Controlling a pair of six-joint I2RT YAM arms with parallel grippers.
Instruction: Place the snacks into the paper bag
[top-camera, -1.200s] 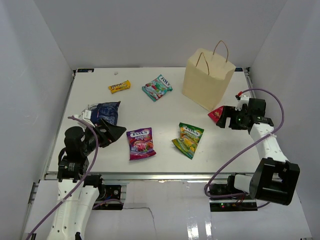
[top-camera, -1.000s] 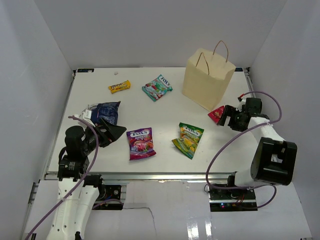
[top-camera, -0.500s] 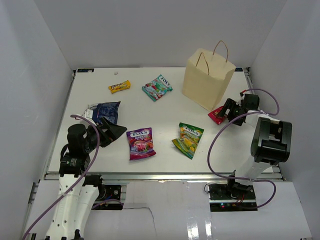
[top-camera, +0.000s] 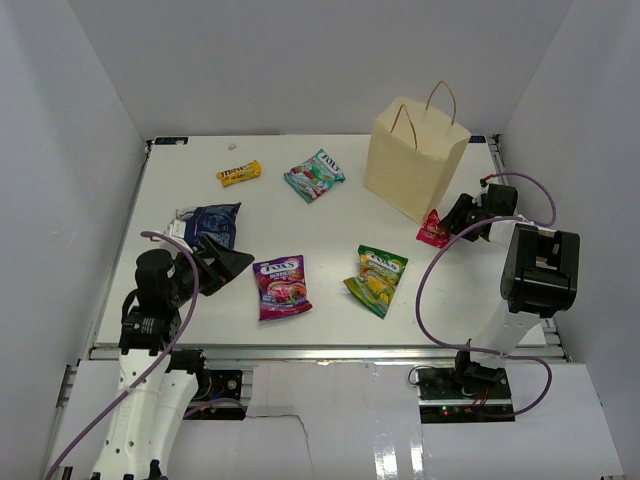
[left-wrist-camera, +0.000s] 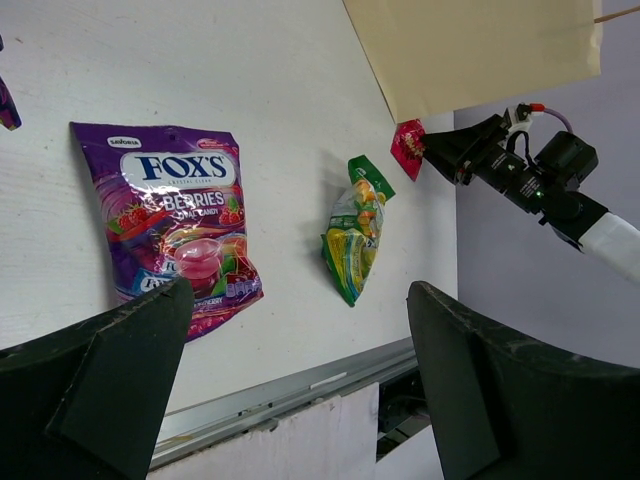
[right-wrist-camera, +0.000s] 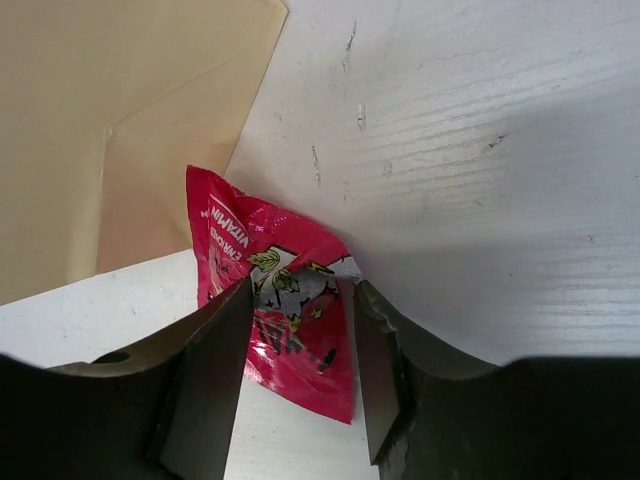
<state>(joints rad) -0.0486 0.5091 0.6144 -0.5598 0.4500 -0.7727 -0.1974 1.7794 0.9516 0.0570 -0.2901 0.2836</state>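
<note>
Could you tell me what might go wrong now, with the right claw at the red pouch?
1. The right claw straddles only part of the flat, glossy pouch; it may slip out or drop when lifted.
2. The pouch lies right by the bag, so the claw could shove or tip it.

Red pouch (right-wrist-camera: 275, 300) gleams, crinkled glossy foil. Paper bag (top-camera: 415, 160): matt tan kraft paper, smooth-faced. Table (right-wrist-camera: 480, 150) is matt white, grainy like painted wood, finely scratched. Purple packet (left-wrist-camera: 185, 225), slick glossy plastic, catching the light.
</note>
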